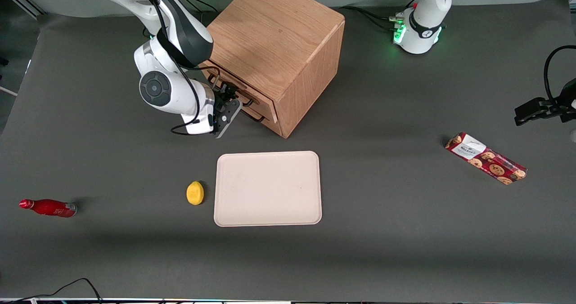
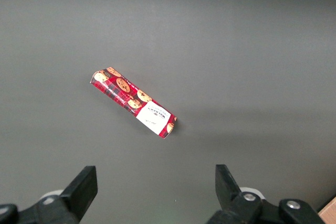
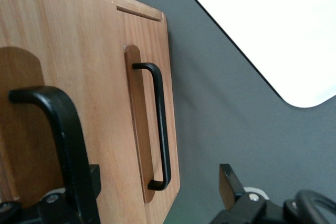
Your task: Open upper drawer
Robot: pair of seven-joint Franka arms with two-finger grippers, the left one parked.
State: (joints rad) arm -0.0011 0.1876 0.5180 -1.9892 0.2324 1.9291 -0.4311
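Oak-fronted upper drawer (image 3: 58,108), with its thin black bar handle (image 3: 58,129), is being approached; the gripper (image 3: 152,192) is straddling it, jaws released, needing to clench, then pull.

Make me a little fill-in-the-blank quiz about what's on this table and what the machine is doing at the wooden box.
1. The gripper of the right arm is at the front of the boxy oak cabinet, by the upper drawer's thin ____ bar handle.
2. The small yellow lemon lies beside the flat ____ rectangular tray.
3. The red bottle at the working arm's end is ____ on its side.
4. The red ____ packet lies toward the parked arm's end.

Missing words: black; beige; lying; cookie
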